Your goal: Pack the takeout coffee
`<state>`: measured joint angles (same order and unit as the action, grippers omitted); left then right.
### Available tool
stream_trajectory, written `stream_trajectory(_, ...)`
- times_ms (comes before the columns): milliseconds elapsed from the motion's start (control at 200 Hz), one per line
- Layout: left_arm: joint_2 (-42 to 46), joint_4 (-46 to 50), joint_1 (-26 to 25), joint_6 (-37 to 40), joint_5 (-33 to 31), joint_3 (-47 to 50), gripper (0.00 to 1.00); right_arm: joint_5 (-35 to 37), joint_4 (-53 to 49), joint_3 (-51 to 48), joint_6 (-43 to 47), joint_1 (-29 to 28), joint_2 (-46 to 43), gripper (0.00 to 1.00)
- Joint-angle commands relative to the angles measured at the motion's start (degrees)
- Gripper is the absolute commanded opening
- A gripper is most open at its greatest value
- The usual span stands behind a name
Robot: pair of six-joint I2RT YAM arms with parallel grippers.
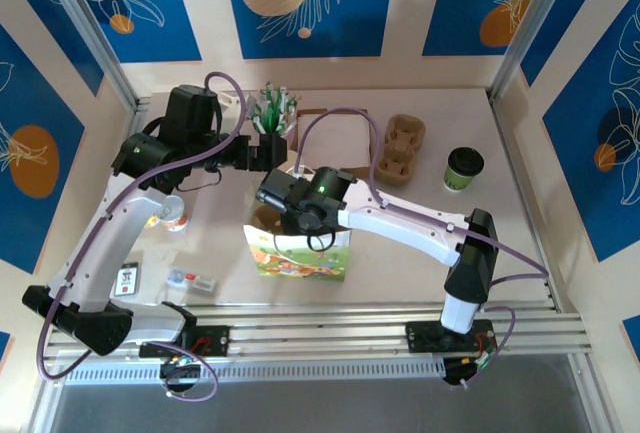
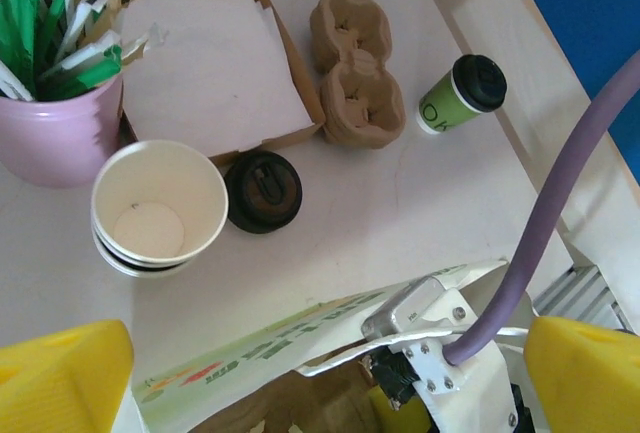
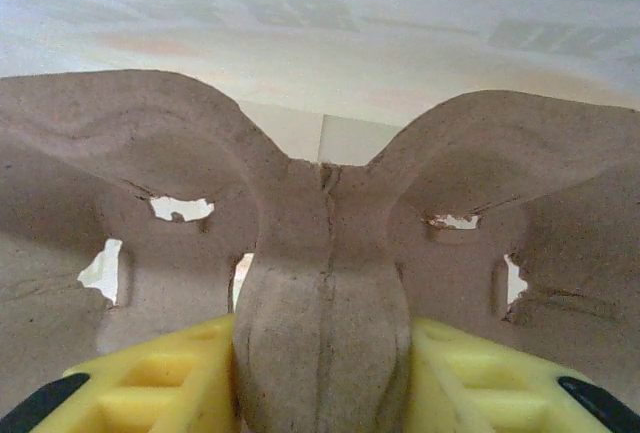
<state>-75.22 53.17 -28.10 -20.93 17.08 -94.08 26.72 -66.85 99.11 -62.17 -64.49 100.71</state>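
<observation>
While the right gripper (image 3: 322, 383) is clenched on the middle ridge of a brown pulp carrier (image 3: 320, 203) at the top of the paper bag (image 1: 300, 256), the left gripper (image 2: 320, 378) hangs near with jaws wide apart, holding nothing. The coffee cup (image 1: 463, 168), green with a black lid, stands upright on the pale table (image 1: 420, 243), well right of the bag. Cream walls with blue leaf panels (image 1: 300, 3) close in the table.
</observation>
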Motion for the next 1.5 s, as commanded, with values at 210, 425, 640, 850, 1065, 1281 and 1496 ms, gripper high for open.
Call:
stream_trajectory(210, 5.1, 8.4, -0.6, 3.4, 4.3, 5.0, 0.95, -2.7, 0.1, 0.4, 1.2, 1.8, -1.8, 0.42)
stream_trajectory(425, 3.4, 7.7, -1.6, 3.1, 6.7, 5.1, 0.95, -2.8, -0.4, 1.0, 1.6, 1.7, -2.0, 0.42)
stream_trajectory(640, 1.1, 7.6, -3.5, 3.1, 8.3, 2.4, 0.95, -3.4, -0.6, 1.9, 2.8, 1.8, -2.4, 0.42)
stream_trajectory(850, -0.1, 8.4, -4.9, 3.3, 9.1, 0.3, 0.97, -3.8, -0.6, 2.5, 4.3, 1.7, -2.7, 0.42)
stream_trajectory(1065, -1.1, 9.7, -5.3, 3.5, 8.7, -1.1, 0.97, -5.5, -0.4, 1.7, 7.7, 1.9, -3.8, 0.42)
stream_trajectory(1281, -2.4, 9.4, -5.6, 2.5, 11.5, -3.8, 0.97, -7.2, 2.3, -1.7, 9.9, 2.2, -6.4, 0.42)
stream_trajectory(1496, -3.4, 13.1, -7.2, 5.2, 8.8, -4.5, 0.94, -9.6, 4.3, -4.1, 11.2, 2.7, -8.3, 0.42)
